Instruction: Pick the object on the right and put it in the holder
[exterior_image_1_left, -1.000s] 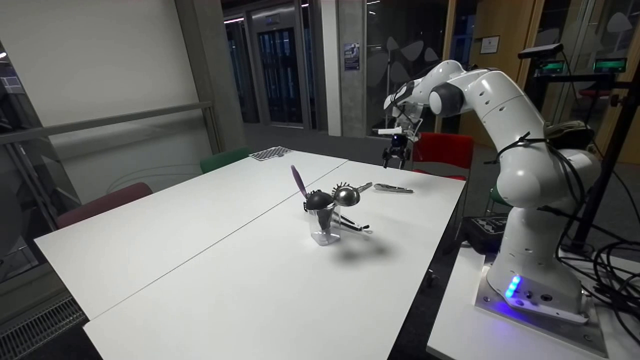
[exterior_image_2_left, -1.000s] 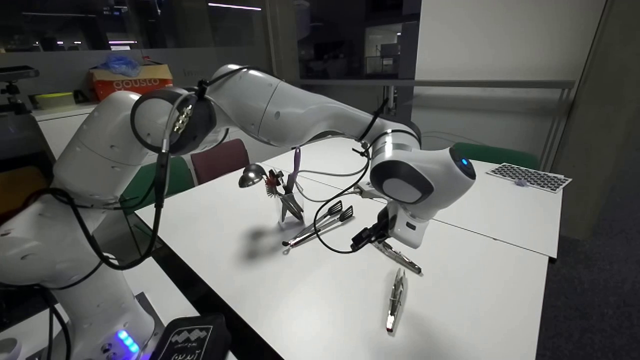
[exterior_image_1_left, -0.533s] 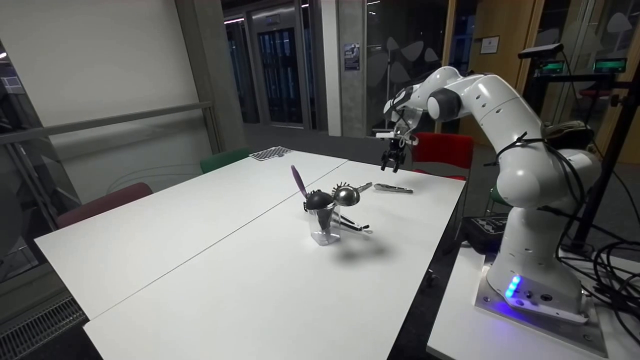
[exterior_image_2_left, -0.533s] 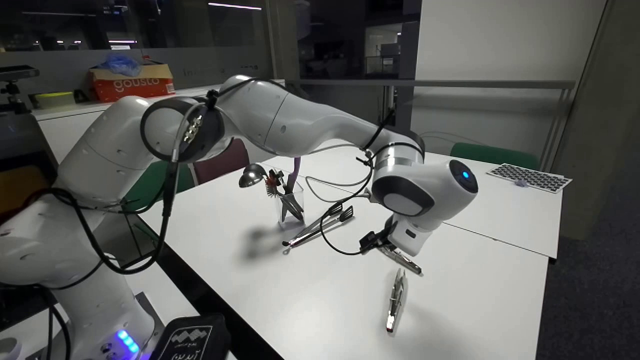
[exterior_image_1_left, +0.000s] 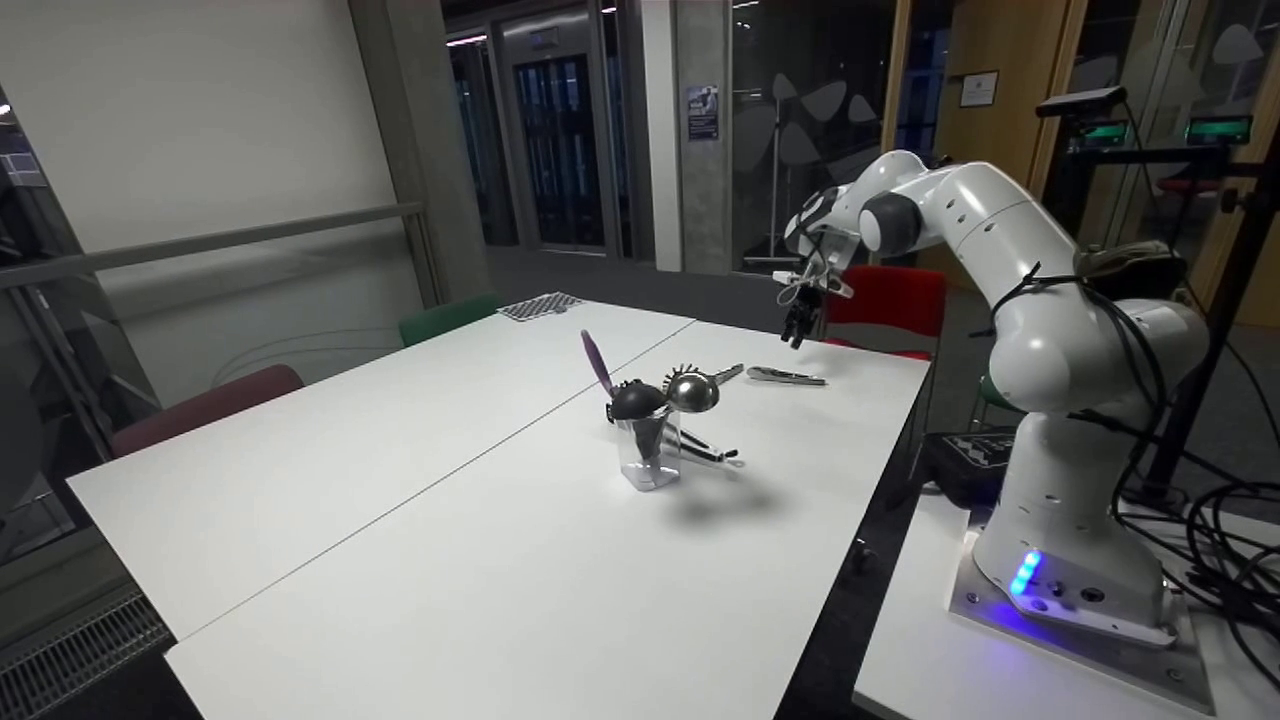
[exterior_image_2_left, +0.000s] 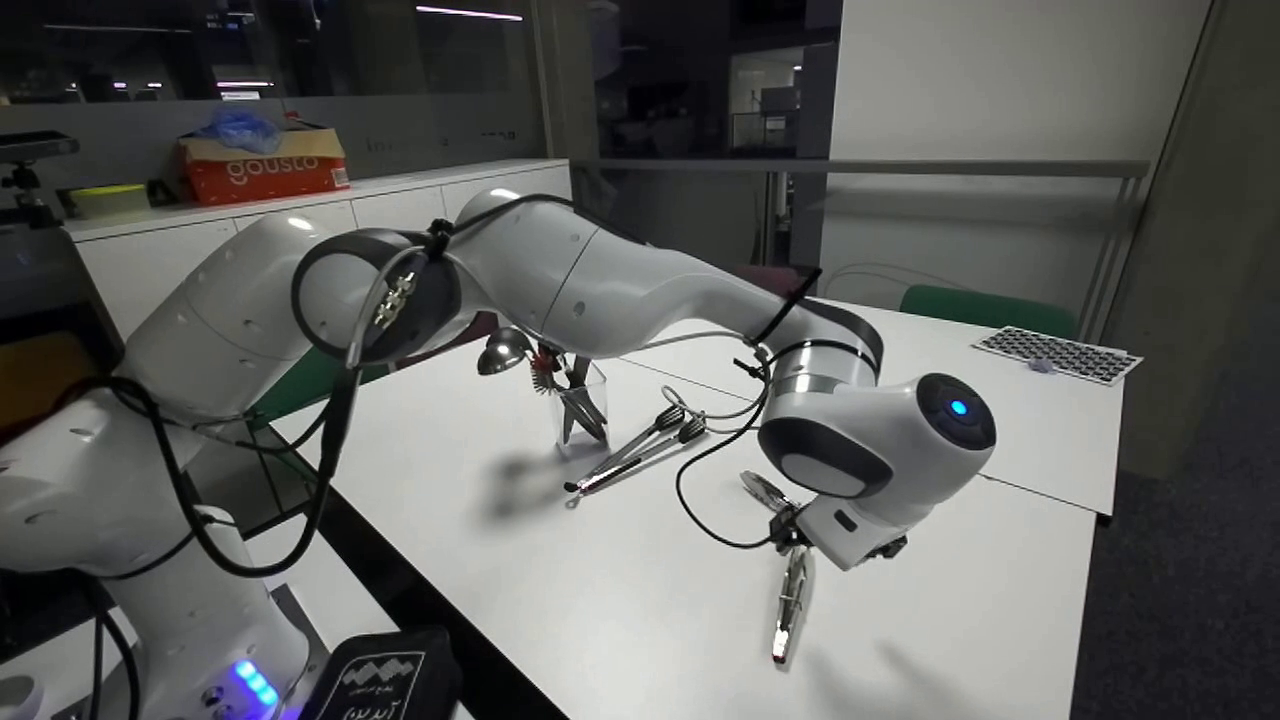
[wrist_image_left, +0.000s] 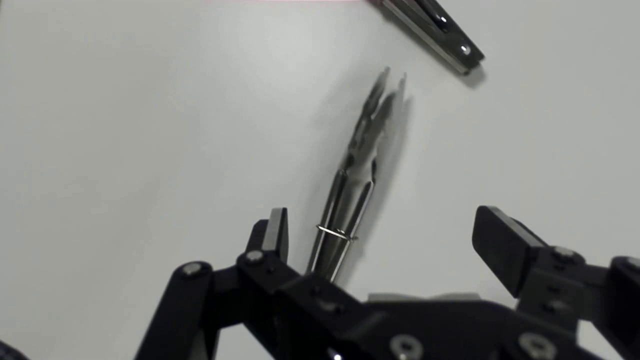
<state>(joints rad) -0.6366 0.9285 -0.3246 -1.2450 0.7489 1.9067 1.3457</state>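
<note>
In wrist view, the claw (wrist_image_left: 382, 232) partly hides tongs (wrist_image_left: 333, 202).

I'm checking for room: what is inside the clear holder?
Dark utensil parts show inside the holder; a ladle head, a black rounded head and a purple handle stand above its rim. The inside parts overlap, covering anything behind them.

The arm (exterior_image_2_left: 620, 288) is glossy white and rounded, with dark grey collars (exterior_image_2_left: 430, 320) around pale caps (exterior_image_2_left: 330, 300). Black straps (exterior_image_2_left: 788, 306) bind black and grey cables (exterior_image_2_left: 337, 425) along it. In an exterior view, a dark disc (exterior_image_2_left: 950, 433) at three o'clock carries a blue light (exterior_image_2_left: 958, 408); blue lamps (exterior_image_2_left: 256, 683) glow on the base (exterior_image_2_left: 215, 620) at eight o'clock. The gripper (wrist_image_left: 380, 222) is black with silvery screws (wrist_image_left: 406, 346), one at five o'clock in the wrist view.
</note>
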